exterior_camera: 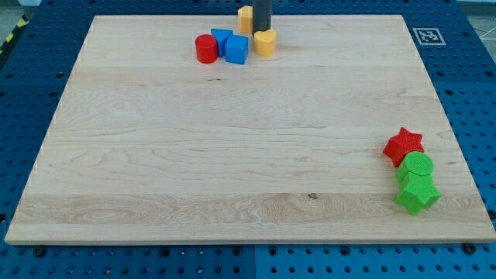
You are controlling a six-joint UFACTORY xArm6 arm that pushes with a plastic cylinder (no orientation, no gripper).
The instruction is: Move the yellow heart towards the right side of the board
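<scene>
The yellow heart (pixel 265 43) lies near the view's top edge of the wooden board (pixel 232 155), a little right of a cluster of blocks. My tip (pixel 262 31) comes down from the view's top and stands right behind the heart, at its upper edge, touching it or nearly so. A second yellow block (pixel 246 17) sits just left of the rod, its shape unclear.
Left of the heart are a blue cube (pixel 236 49), a second blue block (pixel 221 38) and a red cylinder (pixel 206 49). At the view's lower right stand a red star (pixel 404 146), a green cylinder (pixel 418 165) and a green star (pixel 418 192).
</scene>
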